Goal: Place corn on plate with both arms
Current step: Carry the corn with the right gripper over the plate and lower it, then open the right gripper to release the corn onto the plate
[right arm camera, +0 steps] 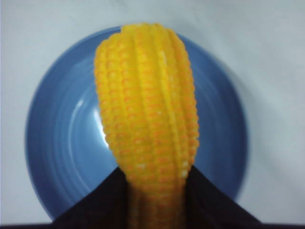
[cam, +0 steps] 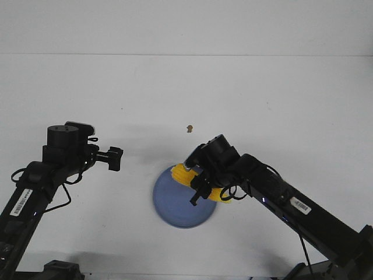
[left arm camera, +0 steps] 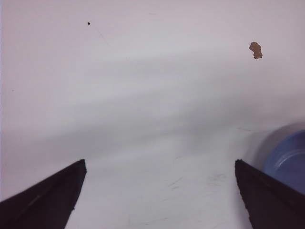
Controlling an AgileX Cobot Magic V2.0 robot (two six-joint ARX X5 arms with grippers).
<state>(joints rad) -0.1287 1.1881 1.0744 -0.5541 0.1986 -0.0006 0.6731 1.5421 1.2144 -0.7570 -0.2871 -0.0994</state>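
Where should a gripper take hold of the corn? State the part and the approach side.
Grip the corn toward its narrower end, as the right gripper does now, fingers closing across the round body. The cob thickens toward its far end over the plate, so the narrower end fits more easily between the fingers.

Corn [right arm camera: 147, 109]: bumpy, waxy-glossy yellow kernels. Plate [right arm camera: 62, 143]: smooth blue, soft sheen, faint concentric rings. Tabletop [left arm camera: 143, 119]: matt white, lightly scuffed. Fingers [left arm camera: 47, 200]: matt black.

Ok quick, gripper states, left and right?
Left gripper: open, empty, over bare table beside the plate.
Right gripper: closed on the corn, over the plate.
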